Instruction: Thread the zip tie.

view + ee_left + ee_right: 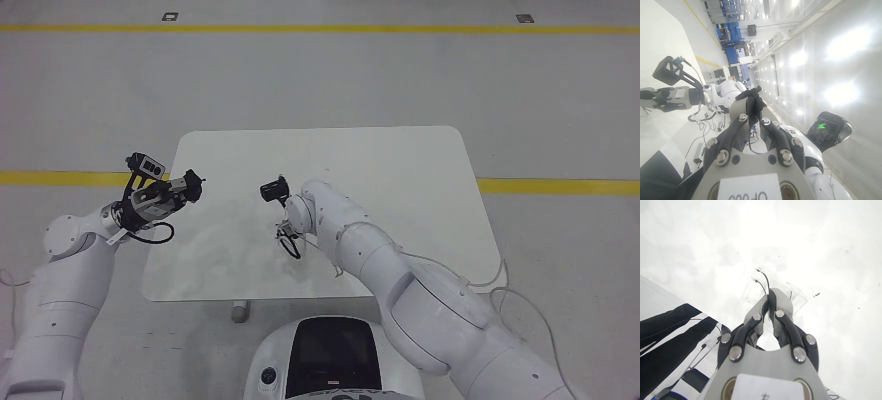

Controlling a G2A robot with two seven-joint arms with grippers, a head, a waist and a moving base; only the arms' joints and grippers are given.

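Right end effector (769, 303) pinches a thin black zip tie (768, 281) above a clear, angular plastic box (799, 303) on the white table (696, 247). Left end effector (753, 103) is clamped on a dark, possibly knotted strip (753, 92).

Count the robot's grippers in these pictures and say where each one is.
2. The left gripper is shut, above the table's left edge. The right gripper points down over the table, shut on a black zip tie.

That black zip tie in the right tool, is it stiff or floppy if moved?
Probably springy, not limp: the zip tie holds a smooth curve beyond the right tool. Likely very light, being so thin, so its free end may wobble.
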